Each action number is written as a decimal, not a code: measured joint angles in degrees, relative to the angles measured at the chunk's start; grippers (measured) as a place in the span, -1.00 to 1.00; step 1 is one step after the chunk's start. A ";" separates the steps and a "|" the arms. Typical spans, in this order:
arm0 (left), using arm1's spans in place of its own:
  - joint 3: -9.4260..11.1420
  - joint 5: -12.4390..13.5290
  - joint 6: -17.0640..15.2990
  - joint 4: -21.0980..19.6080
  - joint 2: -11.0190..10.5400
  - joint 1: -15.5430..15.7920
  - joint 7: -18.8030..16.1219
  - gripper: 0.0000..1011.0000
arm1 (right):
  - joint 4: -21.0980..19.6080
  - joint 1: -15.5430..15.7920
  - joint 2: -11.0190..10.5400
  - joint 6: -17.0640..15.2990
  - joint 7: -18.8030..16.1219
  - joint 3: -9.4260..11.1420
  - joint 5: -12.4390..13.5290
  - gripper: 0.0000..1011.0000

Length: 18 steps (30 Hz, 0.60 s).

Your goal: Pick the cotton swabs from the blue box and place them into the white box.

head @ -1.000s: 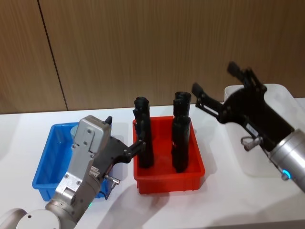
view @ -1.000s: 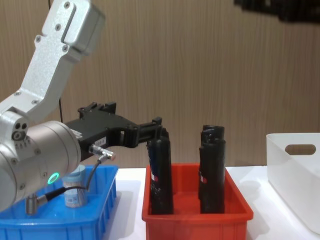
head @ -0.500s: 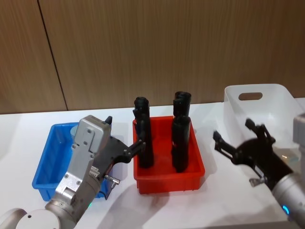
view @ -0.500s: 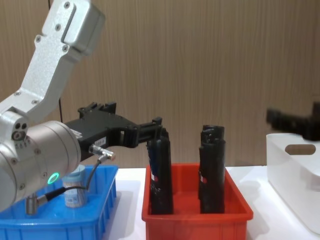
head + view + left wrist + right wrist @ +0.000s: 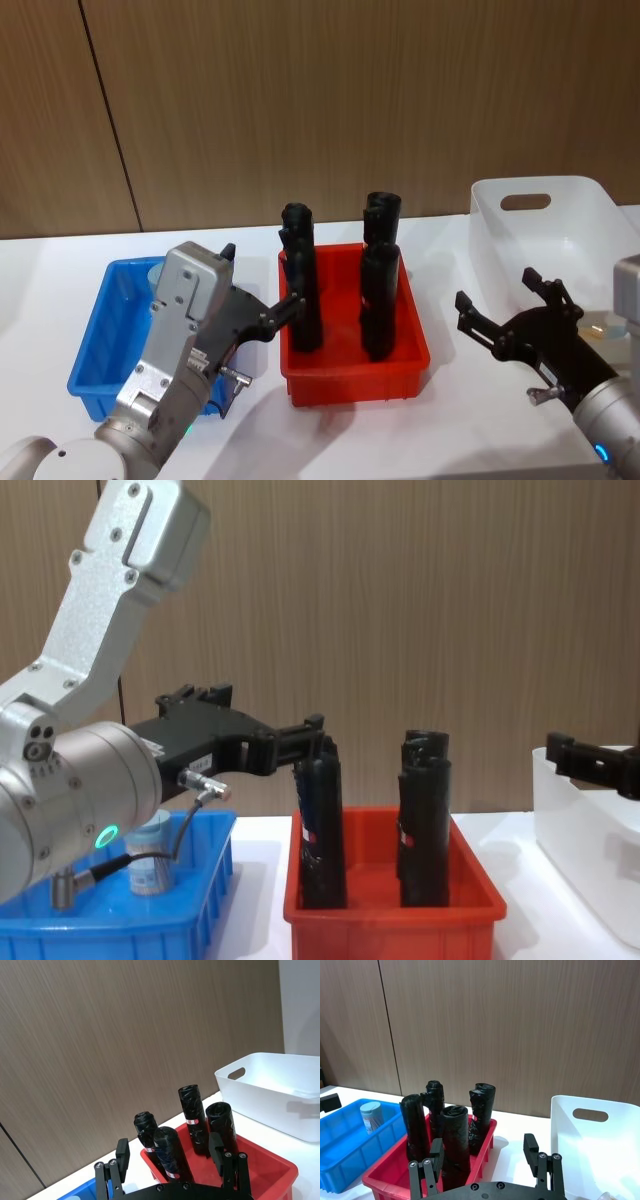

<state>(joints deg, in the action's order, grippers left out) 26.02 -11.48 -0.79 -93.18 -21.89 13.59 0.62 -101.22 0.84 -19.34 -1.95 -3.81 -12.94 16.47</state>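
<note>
Risk: right end effector (image 5: 495,290), fingers apart beside the translucent white plastic tub (image 5: 590,190), could clip the tall black cylinders (image 5: 378,300) in the red plastic bin (image 5: 350,385) (left end effector (image 5: 169,1145), also apart, parked there) reaching the clear lidded swab tub (image 5: 371,1116) in the shallow blue plastic bin (image 5: 95,385).

Right hand (image 5: 494,287) (splayed) beside white box (image 5: 578,214)

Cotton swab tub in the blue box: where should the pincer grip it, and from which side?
Grip the clear round body just under the lid, coming straight down from above. The cotton swab tub stands upright near the far end of the blue box, whose walls may block a sideways approach. The left pincer, open, is nearest; the right pincer hangs open by the white box.
</note>
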 joint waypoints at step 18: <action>0.00 0.00 0.00 0.00 0.00 0.00 0.00 0.99 | -0.01 -0.01 0.00 0.00 -0.01 0.00 0.00 0.98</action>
<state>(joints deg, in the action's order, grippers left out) 26.02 -11.48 -0.79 -93.18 -21.89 13.59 0.62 -101.23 0.84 -19.34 -1.95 -3.82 -12.94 16.47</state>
